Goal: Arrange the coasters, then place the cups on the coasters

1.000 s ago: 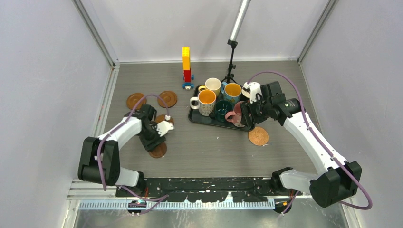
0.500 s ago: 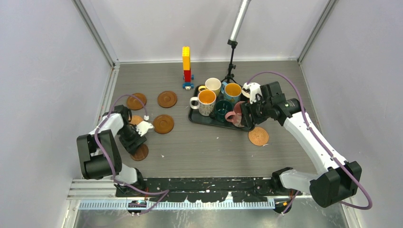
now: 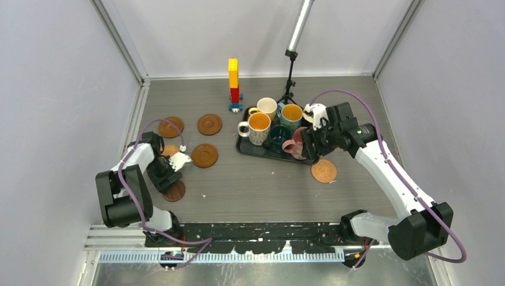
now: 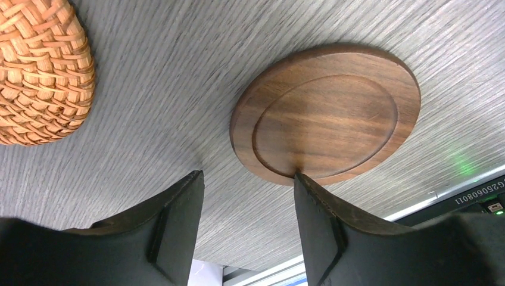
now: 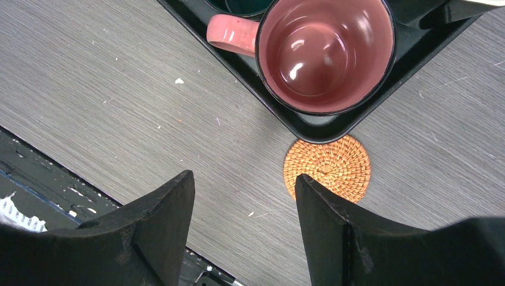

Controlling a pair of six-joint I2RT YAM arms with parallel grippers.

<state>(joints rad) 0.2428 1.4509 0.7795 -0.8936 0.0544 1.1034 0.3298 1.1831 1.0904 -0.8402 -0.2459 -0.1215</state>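
My left gripper [image 4: 247,179] stands open and empty just above the table. Its right fingertip [image 4: 301,182] meets the near rim of a brown wooden coaster [image 4: 324,119], the same coaster [image 3: 174,190] near the front left. A woven coaster [image 4: 41,65] lies beside it. Three more wooden coasters [image 3: 171,126] [image 3: 209,124] [image 3: 204,155] lie further back. My right gripper [image 5: 244,179] hangs open over the table by the tray corner. Ahead of it are the pink cup [image 5: 327,50] and a second woven coaster [image 5: 326,167]. Several cups [image 3: 257,126] stand on the black tray [image 3: 241,146].
A yellow-red-blue brick tower [image 3: 233,83] stands at the back, with a black lamp stand [image 3: 289,77] beside it. The side walls close in on left and right. The black rail [image 3: 262,229] runs along the front edge.
My left arm has swung left toward the wall, and the brown coaster by its fingers now lies further left. Its jaws have widened a little. The right arm has not moved.
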